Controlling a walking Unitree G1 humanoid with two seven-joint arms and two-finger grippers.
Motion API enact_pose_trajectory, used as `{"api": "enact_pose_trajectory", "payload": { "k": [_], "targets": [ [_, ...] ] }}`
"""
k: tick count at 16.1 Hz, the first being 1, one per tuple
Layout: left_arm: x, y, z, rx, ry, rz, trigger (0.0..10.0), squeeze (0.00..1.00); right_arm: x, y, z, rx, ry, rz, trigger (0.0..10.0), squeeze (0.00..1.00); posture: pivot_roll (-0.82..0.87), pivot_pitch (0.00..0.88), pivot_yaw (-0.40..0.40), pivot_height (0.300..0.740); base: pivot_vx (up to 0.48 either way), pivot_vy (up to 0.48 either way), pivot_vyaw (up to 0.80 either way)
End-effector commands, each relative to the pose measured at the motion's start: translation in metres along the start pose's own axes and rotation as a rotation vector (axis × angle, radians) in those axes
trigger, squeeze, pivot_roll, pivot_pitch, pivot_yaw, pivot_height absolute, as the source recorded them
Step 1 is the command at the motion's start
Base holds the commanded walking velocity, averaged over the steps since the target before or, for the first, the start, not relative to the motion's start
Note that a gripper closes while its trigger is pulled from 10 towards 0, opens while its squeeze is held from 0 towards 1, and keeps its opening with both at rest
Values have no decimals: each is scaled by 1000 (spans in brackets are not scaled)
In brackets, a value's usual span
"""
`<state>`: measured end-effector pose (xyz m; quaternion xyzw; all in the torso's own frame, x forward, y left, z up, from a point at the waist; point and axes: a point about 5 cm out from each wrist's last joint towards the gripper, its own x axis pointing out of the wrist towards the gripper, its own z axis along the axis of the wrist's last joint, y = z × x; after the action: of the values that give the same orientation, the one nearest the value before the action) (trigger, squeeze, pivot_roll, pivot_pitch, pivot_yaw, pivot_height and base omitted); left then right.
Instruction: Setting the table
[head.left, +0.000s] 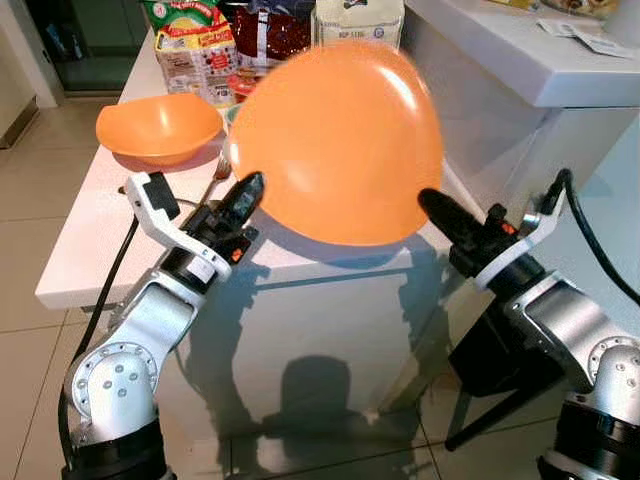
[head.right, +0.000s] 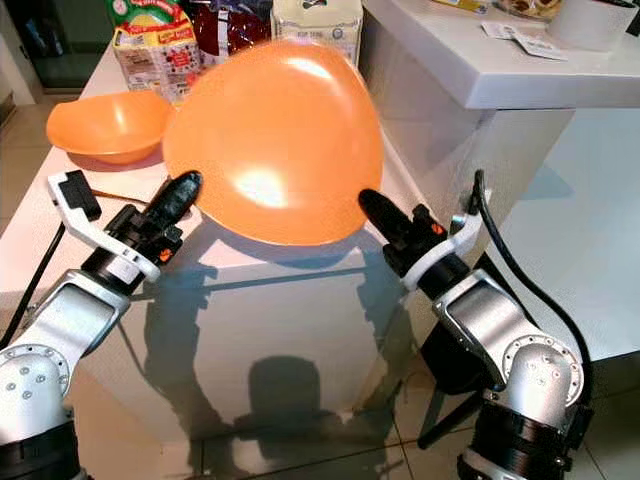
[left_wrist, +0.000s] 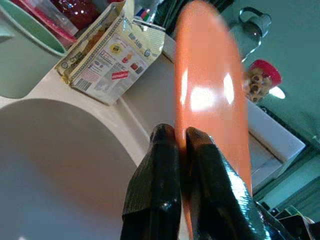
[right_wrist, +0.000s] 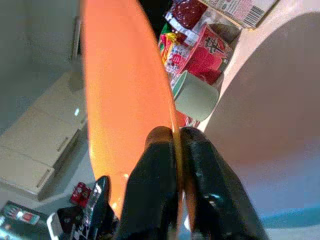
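Observation:
A large orange plate (head.left: 340, 140) is held up above the near end of the white table (head.left: 100, 240), tilted with its inner face toward me. My left gripper (head.left: 250, 188) is shut on the plate's left rim, and in the left wrist view its fingers (left_wrist: 165, 170) pinch the plate's edge (left_wrist: 210, 95). On the opposite rim my right gripper (head.left: 432, 207) is shut, the edge (right_wrist: 125, 90) clamped between its fingers (right_wrist: 155, 170). An orange bowl (head.left: 158, 126) sits on the table at the left.
Food packets (head.left: 195, 45) and a flour bag (head.left: 358, 18) crowd the table's far end, with a green cup (right_wrist: 195, 95) among them. A fork (head.left: 218, 172) lies behind the left gripper. A white counter (head.left: 520, 50) rises on the right. Tiled floor lies below.

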<state>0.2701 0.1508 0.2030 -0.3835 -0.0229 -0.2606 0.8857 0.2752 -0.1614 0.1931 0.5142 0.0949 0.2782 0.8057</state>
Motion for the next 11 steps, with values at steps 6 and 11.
{"api": "enact_pose_trajectory", "payload": {
  "k": [6,11],
  "targets": [
    [0,-14,0,-91,-2,-124,0,0,8,26,-4,4,16,182,10000,1000,61,0,-20,740,0,0,0],
    [-2,-16,5,-173,-52,-144,0,0,9,31,-2,9,28,229,10000,1000,63,0,-32,740,0,0,0]
  ]
}}
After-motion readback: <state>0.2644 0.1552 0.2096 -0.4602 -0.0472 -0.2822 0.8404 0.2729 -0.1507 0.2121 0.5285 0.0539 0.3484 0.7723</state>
